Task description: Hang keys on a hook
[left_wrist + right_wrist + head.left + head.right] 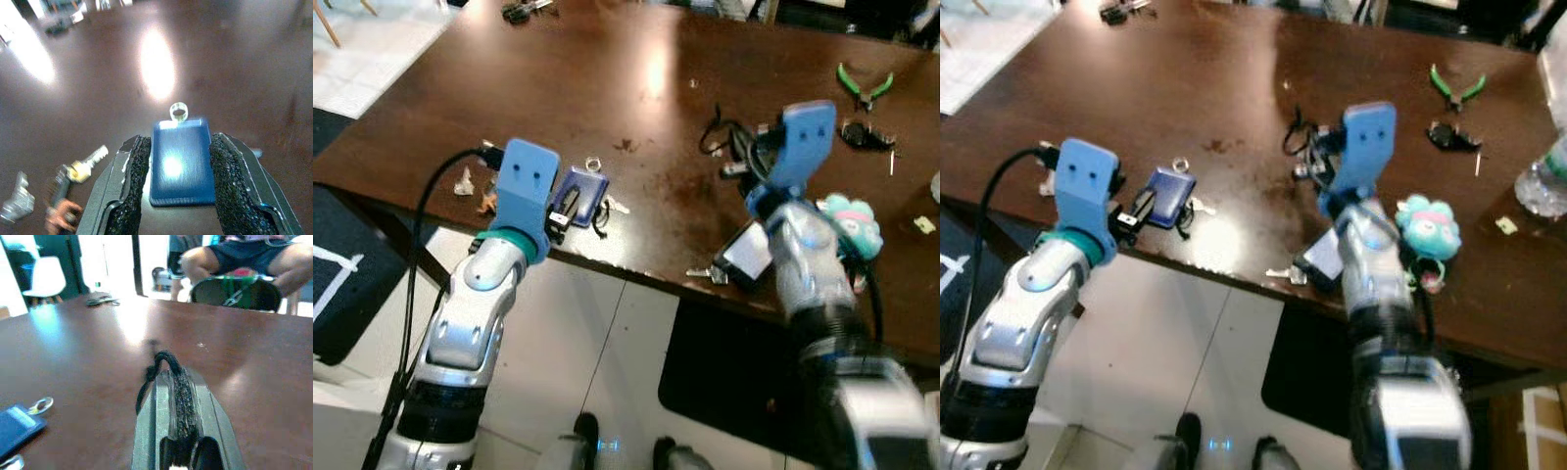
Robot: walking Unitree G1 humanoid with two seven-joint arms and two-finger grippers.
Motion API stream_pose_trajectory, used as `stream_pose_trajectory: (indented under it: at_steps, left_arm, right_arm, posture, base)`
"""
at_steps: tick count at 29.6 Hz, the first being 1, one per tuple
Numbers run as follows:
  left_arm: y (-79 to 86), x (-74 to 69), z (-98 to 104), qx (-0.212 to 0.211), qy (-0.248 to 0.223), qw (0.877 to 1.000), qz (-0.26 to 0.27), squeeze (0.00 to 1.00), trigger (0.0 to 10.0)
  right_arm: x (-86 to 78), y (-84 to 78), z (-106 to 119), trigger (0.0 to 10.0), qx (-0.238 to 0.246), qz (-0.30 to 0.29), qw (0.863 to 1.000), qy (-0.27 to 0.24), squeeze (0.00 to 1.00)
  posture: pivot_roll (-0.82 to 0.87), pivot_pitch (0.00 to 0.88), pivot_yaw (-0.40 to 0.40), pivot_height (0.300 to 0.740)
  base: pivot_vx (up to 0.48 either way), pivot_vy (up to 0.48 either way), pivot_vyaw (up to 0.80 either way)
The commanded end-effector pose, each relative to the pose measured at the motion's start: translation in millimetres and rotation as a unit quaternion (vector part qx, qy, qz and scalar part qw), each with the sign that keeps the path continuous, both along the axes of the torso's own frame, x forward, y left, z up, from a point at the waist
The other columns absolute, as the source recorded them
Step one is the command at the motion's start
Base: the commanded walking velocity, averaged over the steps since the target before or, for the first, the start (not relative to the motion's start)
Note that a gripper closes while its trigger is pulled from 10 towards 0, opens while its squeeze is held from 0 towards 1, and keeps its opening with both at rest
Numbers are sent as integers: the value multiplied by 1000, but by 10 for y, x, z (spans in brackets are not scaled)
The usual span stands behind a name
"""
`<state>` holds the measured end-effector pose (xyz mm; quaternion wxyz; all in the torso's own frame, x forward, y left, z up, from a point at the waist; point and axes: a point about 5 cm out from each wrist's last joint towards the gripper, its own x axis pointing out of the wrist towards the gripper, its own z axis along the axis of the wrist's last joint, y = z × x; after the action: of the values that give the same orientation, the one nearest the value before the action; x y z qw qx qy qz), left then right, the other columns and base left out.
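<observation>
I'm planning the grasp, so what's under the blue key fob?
The blue key fob lies flat on the brown table, between the left gripper's open fingers; its silver ring shows beyond. Anything beneath it is covered.

The dark wooden table (636, 88) is viewed from above and in front by the two head views, which share nearly the same scene. From the left wrist, a close downward look is given along the spread fingers (132, 181), with a blue key fob (182, 161) between them. From the right wrist, a low look is taken along the closed fingers (181, 401) across the tabletop towards a seated person (234, 254).
</observation>
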<state>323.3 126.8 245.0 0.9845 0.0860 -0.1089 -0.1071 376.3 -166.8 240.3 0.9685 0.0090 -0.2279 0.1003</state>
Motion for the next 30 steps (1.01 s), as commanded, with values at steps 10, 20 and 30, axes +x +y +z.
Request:
stream_pose_trajectory:
  at_steps: [10, 20, 30]
  left_arm:
    - [47, -105, 37, -14, -8, 1000, 3, 0, 10000]
    - [156, -143, -6, -17, -20, 999, 38, 0, 10000]
    - [247, -102, -12, 0, -26, 998, 65, 0, 10000]
  right_arm:
    - [-106, 225, 94, 10000, 17, 10, 999, -48, 0]
    - [-233, 417, -209, 10000, 9, 27, 1000, -11, 0]
    - [-253, 516, -335, 10000, 5, 30, 999, 18, 0]
  posture:
    - [-79, 0, 102, 740]
    - [-68, 0, 89, 740]
    - [-65, 0, 88, 740]
  base:
    - [0, 0, 0]
    - [0, 0, 0]
    - [-238, 0, 0]
